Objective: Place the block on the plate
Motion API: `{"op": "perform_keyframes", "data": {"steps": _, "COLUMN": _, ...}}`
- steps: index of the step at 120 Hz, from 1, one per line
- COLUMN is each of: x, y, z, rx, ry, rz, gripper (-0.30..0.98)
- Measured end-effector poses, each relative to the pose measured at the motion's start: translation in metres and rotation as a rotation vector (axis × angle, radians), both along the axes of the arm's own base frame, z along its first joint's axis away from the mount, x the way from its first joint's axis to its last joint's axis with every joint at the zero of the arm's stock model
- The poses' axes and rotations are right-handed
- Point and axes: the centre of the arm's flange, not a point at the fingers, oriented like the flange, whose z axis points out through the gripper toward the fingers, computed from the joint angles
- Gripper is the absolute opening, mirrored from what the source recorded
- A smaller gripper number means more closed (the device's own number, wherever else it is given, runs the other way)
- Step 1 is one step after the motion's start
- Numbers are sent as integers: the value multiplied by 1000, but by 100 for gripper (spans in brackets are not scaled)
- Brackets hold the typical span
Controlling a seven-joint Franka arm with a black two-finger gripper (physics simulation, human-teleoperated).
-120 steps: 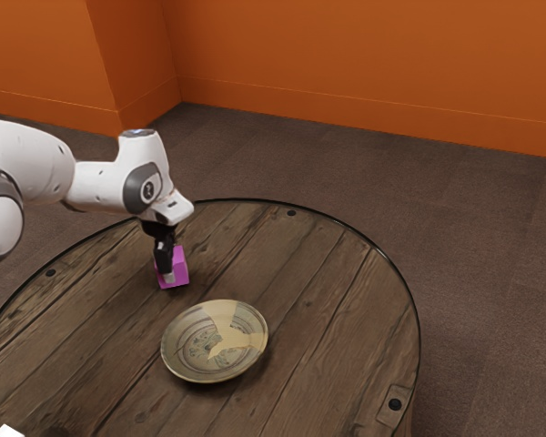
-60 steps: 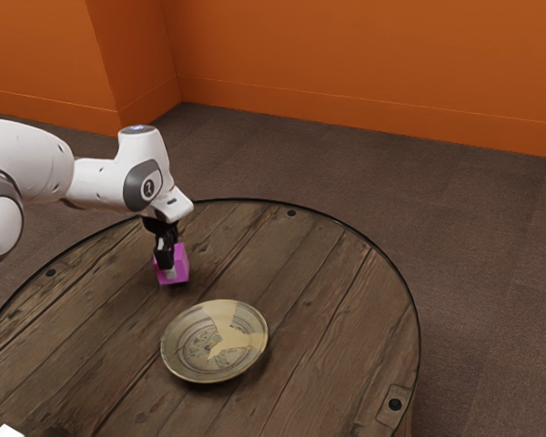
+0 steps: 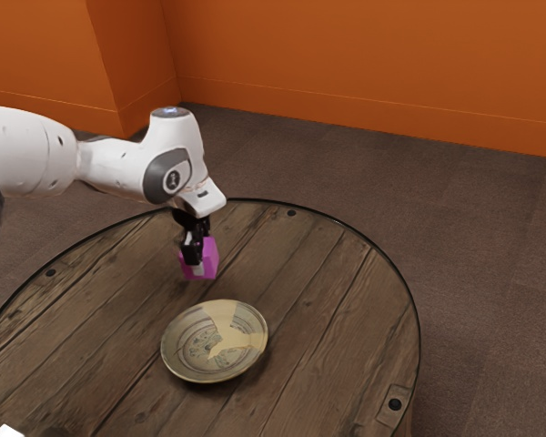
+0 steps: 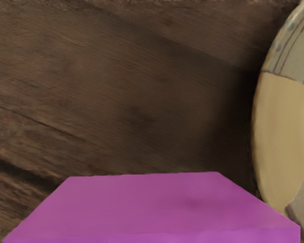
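My gripper (image 3: 198, 259) is shut on the magenta block (image 3: 211, 258), held above the wooden table just beyond the plate (image 3: 215, 340) in the exterior view. The far finger is hidden behind the block. A patterned plate with a plain beige patch rests on the table, and the block is apart from it. In the wrist view the block (image 4: 152, 207) looms large at the lower edge, with part of the plate (image 4: 281, 136) beside it.
The round wooden table (image 3: 337, 300) has a dark metal rim and a small plate with a bolt (image 3: 395, 404) near its edge. A white object (image 3: 7, 431) shows at the exterior view's lower left corner.
The block has risen off the table in my gripper and moved toward the exterior view's right. The arm has moved up and the same way. The plate has stayed where it was.
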Motion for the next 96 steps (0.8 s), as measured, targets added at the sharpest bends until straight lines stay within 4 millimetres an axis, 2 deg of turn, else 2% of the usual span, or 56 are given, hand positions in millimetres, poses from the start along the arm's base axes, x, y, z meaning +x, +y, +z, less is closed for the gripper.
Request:
{"op": "perform_keyframes", "data": {"steps": 16, "x": -28, "y": -26, "z": 3, "rx": -1, "ry": 27, "rz": 0, "gripper": 41}}
{"op": "perform_keyframes", "data": {"steps": 30, "x": -53, "y": -59, "z": 5, "rx": 0, "ry": 36, "rz": -13, "gripper": 41}}
{"op": "perform_keyframes", "data": {"steps": 42, "x": -75, "y": -82, "z": -2, "rx": 1, "ry": 40, "rz": -18, "gripper": 41}}
{"op": "perform_keyframes", "data": {"steps": 55, "x": -91, "y": -102, "z": -5, "rx": 13, "ry": 27, "rz": -23, "gripper": 41}}
{"op": "perform_keyframes", "data": {"steps": 76, "x": -118, "y": -118, "z": -14, "rx": 21, "ry": 14, "rz": 0, "gripper": 41}}
{"op": "perform_keyframes", "data": {"steps": 96, "x": -134, "y": -117, "z": -27, "rx": 26, "ry": 20, "rz": 55, "gripper": 41}}
